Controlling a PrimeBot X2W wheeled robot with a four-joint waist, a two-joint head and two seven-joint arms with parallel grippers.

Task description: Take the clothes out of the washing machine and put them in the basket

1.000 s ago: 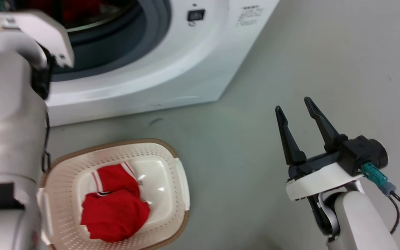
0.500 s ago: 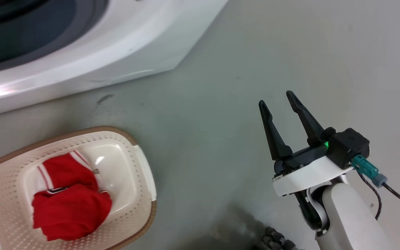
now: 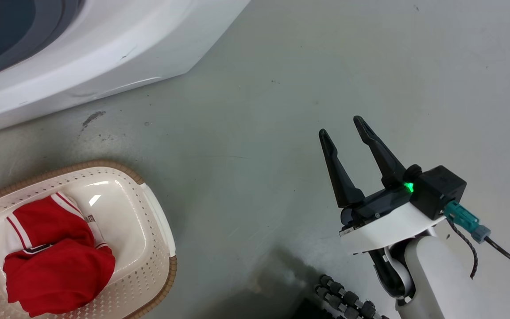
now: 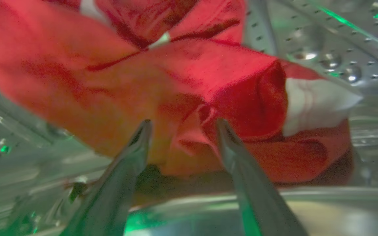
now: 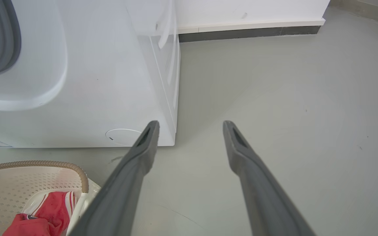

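Left wrist view: left claw (image 4: 184, 121), fingers apart, inside the drum (image 4: 340, 26) — red jersey (image 4: 176, 72) just beyond its tips, bunched across them left to right. Right claw (image 3: 341, 125), also apart, idles over the floor (image 3: 281, 88); another red garment (image 3: 56, 270) lies in the basket (image 3: 117, 170).

You see soft matt red cloth (image 4: 176, 75) on the shiny perforated steel drum (image 4: 340, 39); the plastic basket (image 3: 151, 266) looks glossy.

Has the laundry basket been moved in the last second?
No. The basket keeps its place near the dark floor scuff before the washing machine; the whole view slid left, so the camera moved.
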